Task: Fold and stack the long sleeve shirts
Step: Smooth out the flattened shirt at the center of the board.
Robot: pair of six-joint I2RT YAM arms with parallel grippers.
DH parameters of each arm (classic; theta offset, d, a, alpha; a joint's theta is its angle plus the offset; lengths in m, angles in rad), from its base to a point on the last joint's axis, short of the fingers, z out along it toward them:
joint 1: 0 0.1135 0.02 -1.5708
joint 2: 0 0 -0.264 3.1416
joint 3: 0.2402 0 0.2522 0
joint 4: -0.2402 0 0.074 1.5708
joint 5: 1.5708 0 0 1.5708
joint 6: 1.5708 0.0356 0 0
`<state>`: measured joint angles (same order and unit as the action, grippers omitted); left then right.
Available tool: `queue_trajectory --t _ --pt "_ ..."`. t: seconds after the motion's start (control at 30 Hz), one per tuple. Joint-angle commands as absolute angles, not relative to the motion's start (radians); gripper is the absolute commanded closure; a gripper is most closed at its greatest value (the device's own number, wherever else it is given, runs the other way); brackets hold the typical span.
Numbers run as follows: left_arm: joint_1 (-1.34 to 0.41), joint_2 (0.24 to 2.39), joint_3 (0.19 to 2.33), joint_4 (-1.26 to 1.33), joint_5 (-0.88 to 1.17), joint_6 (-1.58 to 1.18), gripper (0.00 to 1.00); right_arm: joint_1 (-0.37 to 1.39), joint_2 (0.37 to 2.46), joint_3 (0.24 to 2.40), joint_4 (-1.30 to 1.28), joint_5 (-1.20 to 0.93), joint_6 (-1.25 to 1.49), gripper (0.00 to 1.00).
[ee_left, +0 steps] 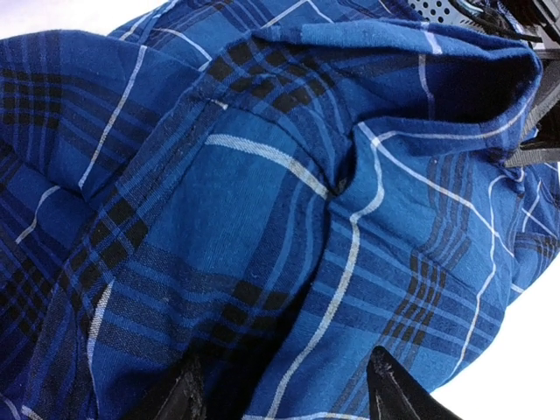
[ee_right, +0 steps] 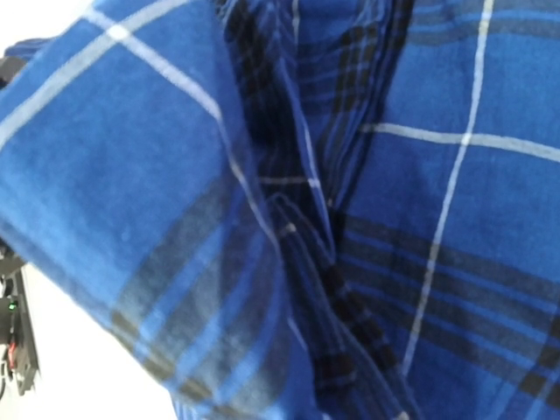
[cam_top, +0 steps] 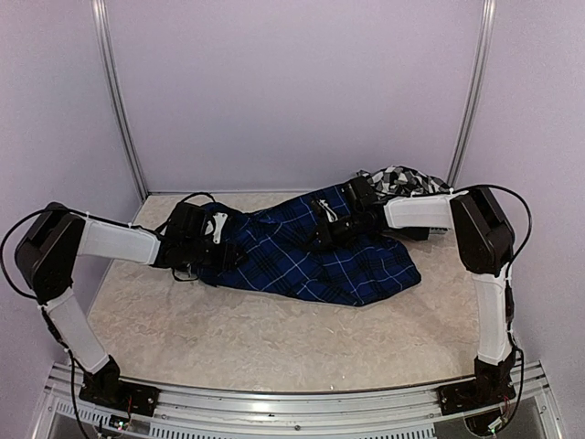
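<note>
Navy shirt (cam_top: 311,261) lies crumpled across the far middle of the counter (cam_top: 228,338), running from the left arm's reach to the right arm's. The black-and-white checked shirt (cam_top: 402,180) sits bunched in the far right corner, just behind the right arm.

Your left pincer (ee_left: 289,398) is at the shirt's left end. Its fingertips (ee_left: 398,394) stand partly apart and straddle a fold, with no sign of a clamp on it. Your right pincer (cam_top: 322,229) is closed tight near the middle of the shirt. Cloth hides its fingers, but the ridge of fabric rising to it suggests it pinches a thin fold.

The garment looks far from flat, so the step in hand is probably spreading it before any fold.

- Close the left pincer on a seam or hem, not on loose mid-panel cloth, which would only gather more wrinkles.
- Once both pincers hold cloth, draw them apart to left and right, lifting just enough that the cloth clears the counter instead of dragging.
- Lay it down toward the near side, well away from the checked shirt, so the two do not tangle.
- Check that the collar and sleeves show before you release.
</note>
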<state>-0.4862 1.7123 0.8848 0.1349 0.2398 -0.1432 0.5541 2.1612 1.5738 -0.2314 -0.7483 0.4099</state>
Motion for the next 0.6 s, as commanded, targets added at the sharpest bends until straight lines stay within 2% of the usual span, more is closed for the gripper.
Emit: queue_trajectory --t 0.0,0.1,0.27,0.57 --pt "-0.490 1.764 0.916 0.099 0.240 -0.111 0.44 0.555 2.158 1.566 -0.216 -0.765 0.399 1.00" --pt "-0.490 1.775 0.911 0.092 0.266 -0.111 0.52 0.555 2.157 1.568 -0.218 -0.765 0.398 1.00" --pt "-0.490 1.751 0.881 0.101 0.297 -0.122 0.73 0.555 2.161 1.567 -0.218 -0.768 0.397 1.00" --pt "-0.495 1.670 0.867 0.083 0.322 -0.142 0.93 0.554 2.164 1.563 -0.213 -0.769 0.398 1.00"
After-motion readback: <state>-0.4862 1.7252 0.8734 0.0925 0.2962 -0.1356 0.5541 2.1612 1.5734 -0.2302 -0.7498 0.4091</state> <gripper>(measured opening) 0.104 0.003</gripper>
